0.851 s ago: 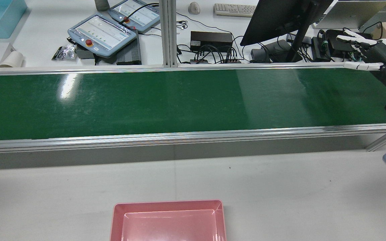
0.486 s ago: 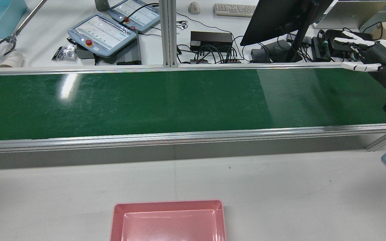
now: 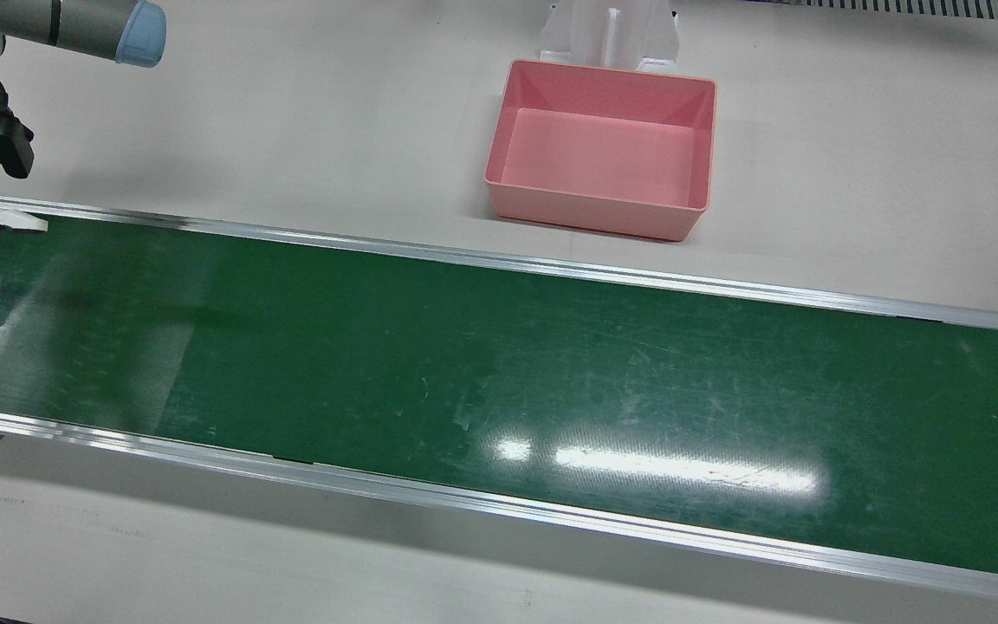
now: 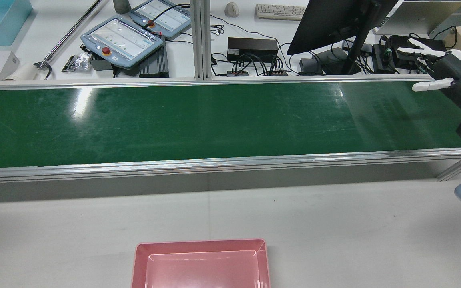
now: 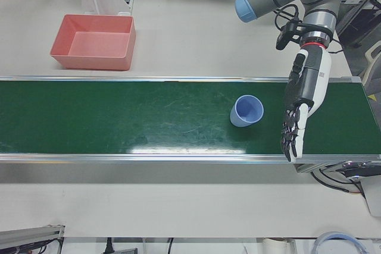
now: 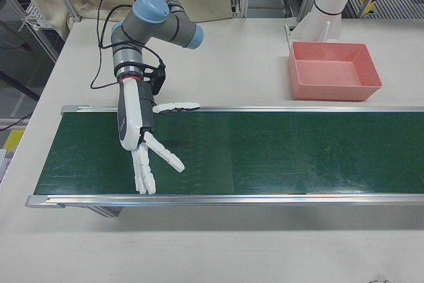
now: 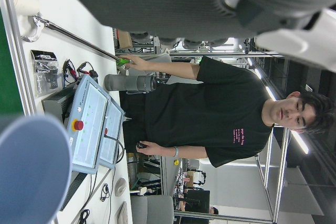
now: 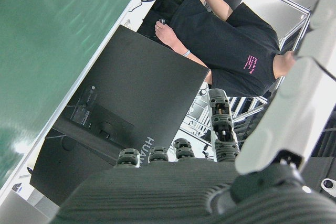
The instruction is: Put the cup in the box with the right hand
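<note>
Blue cup upright on green conveyor belt, left robot hand just beside it, fingers spread, right robot hand splayed empty, pink box on tabletop.

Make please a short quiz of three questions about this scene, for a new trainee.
1. True or false: the blue cup already lies inside the pink box.
2. On what does the cup stand?
3. Which is right for the right hand? A: holds the cup. B: open, above the green belt. C: inside the box.

Key: 1 false; 2 the green belt; 3 B.
</note>
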